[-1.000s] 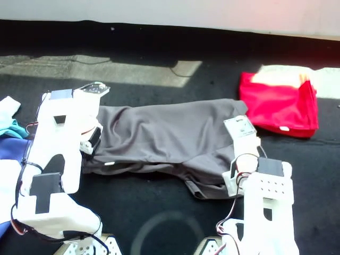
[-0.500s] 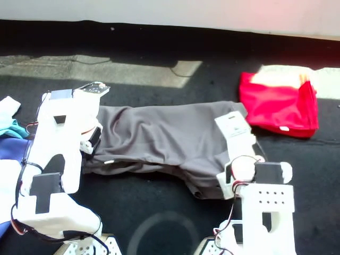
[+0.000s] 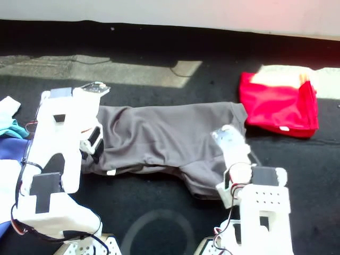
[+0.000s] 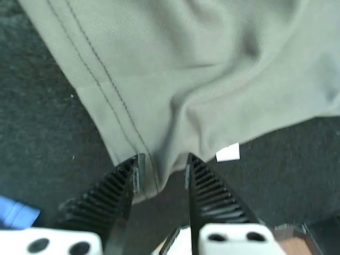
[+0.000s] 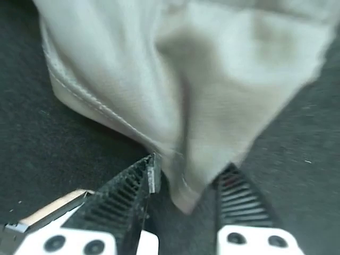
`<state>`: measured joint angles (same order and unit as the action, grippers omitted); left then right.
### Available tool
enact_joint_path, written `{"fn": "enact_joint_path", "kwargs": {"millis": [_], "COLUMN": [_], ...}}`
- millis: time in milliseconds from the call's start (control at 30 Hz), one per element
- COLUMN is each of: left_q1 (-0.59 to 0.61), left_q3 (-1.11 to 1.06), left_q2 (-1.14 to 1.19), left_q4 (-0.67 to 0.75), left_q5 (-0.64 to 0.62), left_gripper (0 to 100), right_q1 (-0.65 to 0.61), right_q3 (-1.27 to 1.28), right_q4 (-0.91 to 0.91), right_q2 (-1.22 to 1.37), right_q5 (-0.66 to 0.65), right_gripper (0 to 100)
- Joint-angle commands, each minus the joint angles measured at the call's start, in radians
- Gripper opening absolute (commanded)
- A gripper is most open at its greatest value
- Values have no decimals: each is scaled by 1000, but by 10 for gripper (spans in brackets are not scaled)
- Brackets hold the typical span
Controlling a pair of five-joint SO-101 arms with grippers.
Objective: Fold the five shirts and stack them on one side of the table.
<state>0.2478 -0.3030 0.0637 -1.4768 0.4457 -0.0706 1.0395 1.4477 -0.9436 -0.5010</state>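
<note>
A grey shirt (image 3: 164,135) lies spread and rumpled across the middle of the black table. My left gripper (image 3: 97,146) sits at the shirt's left edge; in the left wrist view (image 4: 162,167) its ribbed fingers are half open around the stitched hem of the grey shirt (image 4: 212,69), beside a small white tag (image 4: 228,152). My right gripper (image 3: 224,135) rests on the shirt's lower right part. In the right wrist view (image 5: 188,175) a bunched fold of the grey shirt (image 5: 212,79) lies between its half-open fingers.
A folded red shirt (image 3: 279,103) lies at the back right, close to the grey shirt's corner. Blue, white and teal cloth (image 3: 8,138) is piled at the left edge behind the left arm. Bare dark mat (image 3: 159,212) spreads between the two arm bases.
My right gripper has pulled back slightly toward its base and is opening, letting go of the shirt's lower right part. The left arm has stayed put.
</note>
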Motion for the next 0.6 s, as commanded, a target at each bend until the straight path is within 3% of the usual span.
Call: {"fn": "enact_joint_path", "kwargs": {"millis": [0, 133, 233, 367, 567], "left_q1": [15, 15, 15, -28, -111], "left_q3": [163, 397, 536, 585, 588], "left_q2": [-48, -48, -39, -19, 174], "left_q4": [-109, -244, -256, -222, -112], "left_q5": [5, 6, 3, -25, -112], "left_gripper": [140, 143, 139, 0, 9], "right_q1": [10, 12, 13, 10, 8], "right_q3": [-257, -552, -677, -613, -530], "right_q4": [113, 186, 136, -79, -332], "right_q2": [-13, -7, -1, 28, 294], "right_q5": [-14, -9, -6, 3, 112], "right_gripper": [187, 187, 184, 0, 6]}}
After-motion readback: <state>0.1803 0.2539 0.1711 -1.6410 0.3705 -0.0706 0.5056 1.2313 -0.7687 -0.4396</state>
